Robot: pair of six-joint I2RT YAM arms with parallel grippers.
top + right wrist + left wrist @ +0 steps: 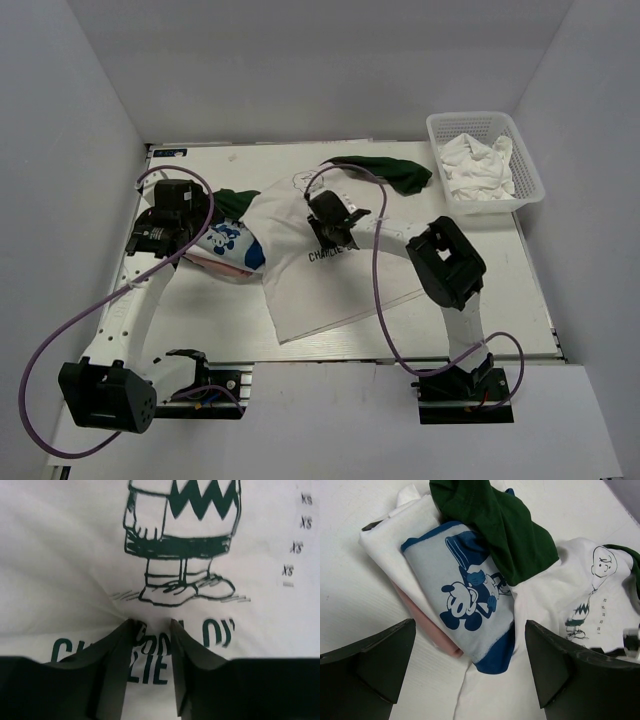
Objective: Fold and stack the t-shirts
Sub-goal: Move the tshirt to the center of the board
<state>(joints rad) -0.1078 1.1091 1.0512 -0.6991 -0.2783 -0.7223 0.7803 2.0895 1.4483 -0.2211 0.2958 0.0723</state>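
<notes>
White Charlie Brown shirt (305,295), spread face-up, dark green sleeves (400,175)

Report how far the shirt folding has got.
Done: the blue cartoon shirt lies folded on the pink shirt at the left. In hand: the right gripper pinches the Charlie Brown shirt, which lies spread out, its green sleeve draped over that pile; the left gripper hangs open above. Left: fold and stack it. The basket holds more white cloth.
</notes>
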